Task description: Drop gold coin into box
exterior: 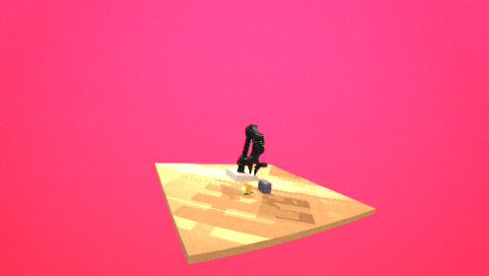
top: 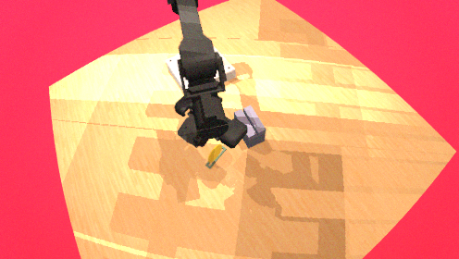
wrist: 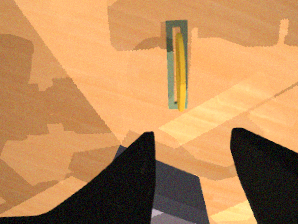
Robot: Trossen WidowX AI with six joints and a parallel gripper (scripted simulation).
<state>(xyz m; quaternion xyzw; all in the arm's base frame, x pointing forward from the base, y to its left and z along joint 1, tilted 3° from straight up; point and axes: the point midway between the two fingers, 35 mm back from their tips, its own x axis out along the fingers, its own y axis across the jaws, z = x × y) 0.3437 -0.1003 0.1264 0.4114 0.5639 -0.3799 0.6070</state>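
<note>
Top view first: the black six-joint arm [top: 196,69] rises from its white square base plate [top: 176,68] and folds forward and down over the pale wooden desk [top: 324,139], its wrist block hanging low with the gripper [top: 215,138] pointing toward the near side. Just past the wrist's lower edge sits the thin gold coin [top: 215,154], on its edge and leaning in the shallow dark-green holder [top: 216,157]; nothing touches it. Right beside the gripper is the closed grey box with the narrow slot in its lid [top: 250,126], the gripper's bulk overlapping its near corner from this angle.

Over to the wrist view: the two black fingers frame the lower half of the picture, partly apart with a plain gap of bare desk between them, and nothing is held. Straight ahead, centred above that gap, the coin [wrist: 180,66] shows as a narrow yellow sliver standing in the long green holder [wrist: 170,63], well apart from the fingertips. The grey box [wrist: 176,216] peeks out low between the fingers, partly hidden by the left one.

The exterior view is distant: the arm [exterior: 252,150] bends like an elbow over the base, with the coin [exterior: 249,188] and box [exterior: 265,185] as small specks just in front, near each other on the desk [exterior: 222,232].
</note>
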